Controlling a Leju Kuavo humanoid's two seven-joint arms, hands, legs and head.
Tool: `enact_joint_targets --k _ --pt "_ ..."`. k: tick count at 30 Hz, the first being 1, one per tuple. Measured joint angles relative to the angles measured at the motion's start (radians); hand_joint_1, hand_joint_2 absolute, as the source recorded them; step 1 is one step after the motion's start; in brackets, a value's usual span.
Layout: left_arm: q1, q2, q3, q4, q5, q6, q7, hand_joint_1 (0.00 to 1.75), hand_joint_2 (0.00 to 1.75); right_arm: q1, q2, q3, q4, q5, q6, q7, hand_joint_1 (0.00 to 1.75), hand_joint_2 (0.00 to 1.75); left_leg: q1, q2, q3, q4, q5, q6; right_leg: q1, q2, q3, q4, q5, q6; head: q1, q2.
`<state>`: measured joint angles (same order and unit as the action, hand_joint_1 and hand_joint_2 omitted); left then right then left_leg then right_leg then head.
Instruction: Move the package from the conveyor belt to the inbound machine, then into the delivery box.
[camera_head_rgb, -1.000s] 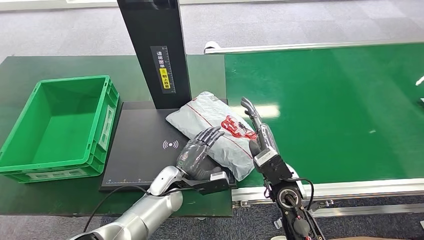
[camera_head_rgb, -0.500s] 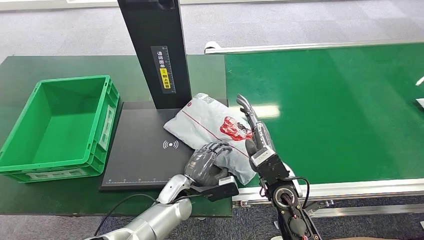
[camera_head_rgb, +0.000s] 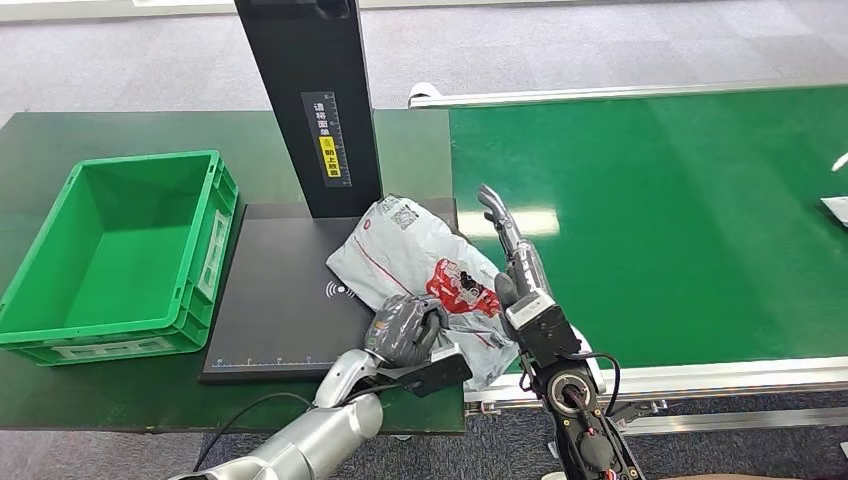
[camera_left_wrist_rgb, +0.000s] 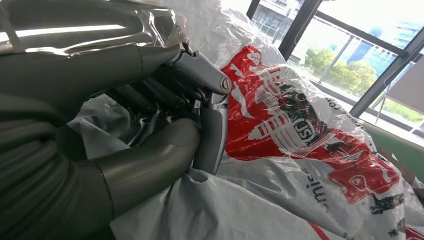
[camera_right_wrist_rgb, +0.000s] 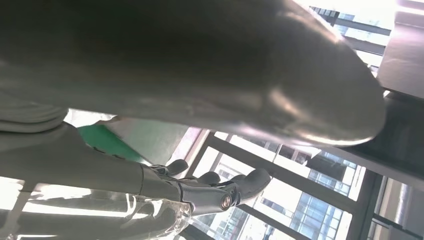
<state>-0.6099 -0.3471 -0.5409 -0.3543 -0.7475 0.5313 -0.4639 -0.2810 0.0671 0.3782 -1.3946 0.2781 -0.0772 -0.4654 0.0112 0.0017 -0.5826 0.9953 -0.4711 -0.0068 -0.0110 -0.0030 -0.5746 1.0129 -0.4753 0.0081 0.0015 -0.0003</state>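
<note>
Left hand is gripping the near edge of the package, fingers curling into the crinkled grey plastic with the thumb pressing from the other side; likely bunching the film because the flat bag gives nothing else to grab. Package is lying just ahead of the left hand, mostly on the inbound machine plate, its far corner against the black post, its right edge hanging over toward the conveyor belt. Looks placed there so the scan plate can read it.

Right hand is standing edge-on beside the package's right side, fingers extending straight and holding nothing, probably acting as a stop; contact cannot be told.

Delivery box is sitting well left of the left hand, waiting for the next step.
</note>
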Motion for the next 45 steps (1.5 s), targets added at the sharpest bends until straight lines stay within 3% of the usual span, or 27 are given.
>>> enact_joint_targets --k 9,15,23,31,32,35,36,41,45 --pt "0.001 0.003 0.024 0.001 0.025 0.038 -0.008 1.75 1.75 0.002 -0.002 -0.010 -0.015 0.000 -0.012 0.008 0.00 0.00 0.000 0.000 0.000 0.000 0.000 0.000 0.000 0.000 0.000 0.000 0.000 0.000 0.000 0.000" --pt "-0.010 0.025 0.083 -0.039 0.083 0.128 -0.090 1.75 1.75 0.015 -0.007 -0.027 -0.027 0.004 -0.029 0.010 0.00 0.00 0.000 0.000 0.000 0.000 0.000 0.000 0.000 0.000 0.000 0.000 0.000 0.000 0.000 0.000" --pt "-0.003 0.108 0.270 -0.365 0.017 0.131 -0.145 1.75 1.75 0.051 -0.018 -0.063 -0.046 0.018 -0.033 0.016 0.00 0.00 0.000 0.000 0.000 0.000 0.000 0.000 0.000 0.000 0.000 0.000 0.000 0.000 0.000 0.000" --pt "0.019 0.171 0.299 -0.576 0.051 0.127 -0.120 1.75 1.75 0.077 -0.026 -0.074 -0.047 0.028 -0.042 0.011 0.00 0.00 0.000 0.000 0.000 0.000 0.000 0.000 0.000 0.000 0.000 0.000 0.000 0.000 0.000 0.000" --pt "0.020 0.175 0.299 -0.586 0.053 0.127 -0.119 1.66 1.75 0.079 -0.026 -0.074 -0.047 0.028 -0.043 0.010 0.00 0.00 0.000 0.000 0.000 0.000 0.000 0.000 0.000 0.000 0.000 0.000 0.000 0.000 0.000 0.000" --pt "0.023 0.184 0.299 -0.605 0.061 0.118 -0.114 0.35 1.75 0.082 -0.027 -0.075 -0.047 0.028 -0.045 0.010 0.00 0.00 0.000 0.000 0.000 0.000 0.000 0.000 0.000 0.000 0.000 0.000 0.000 0.000 0.000 0.000" --pt "0.023 0.187 0.298 -0.608 0.071 0.103 -0.110 0.00 1.75 0.082 -0.028 -0.075 -0.048 0.028 -0.045 0.010 0.00 0.00 0.000 0.000 0.000 0.000 0.000 0.000 0.000 0.000 0.000 0.000 0.000 0.000 0.000 0.000" --pt "0.044 0.202 0.281 -0.609 0.128 -0.036 -0.103 0.00 1.75 0.082 -0.035 -0.075 -0.049 0.024 -0.042 0.009 0.00 0.00 0.000 0.000 0.000 0.000 0.000 0.000 0.000 0.000 0.000 0.000 0.000 0.000 0.000 0.000" --pt "0.064 0.210 0.232 -0.596 0.113 -0.087 -0.112 0.00 1.75 0.079 -0.039 -0.075 -0.049 0.018 -0.033 0.009 0.00 0.00 0.000 0.000 0.000 0.000 0.000 0.000 0.000 0.000 0.000 0.000 0.000 0.000 0.000 0.000"
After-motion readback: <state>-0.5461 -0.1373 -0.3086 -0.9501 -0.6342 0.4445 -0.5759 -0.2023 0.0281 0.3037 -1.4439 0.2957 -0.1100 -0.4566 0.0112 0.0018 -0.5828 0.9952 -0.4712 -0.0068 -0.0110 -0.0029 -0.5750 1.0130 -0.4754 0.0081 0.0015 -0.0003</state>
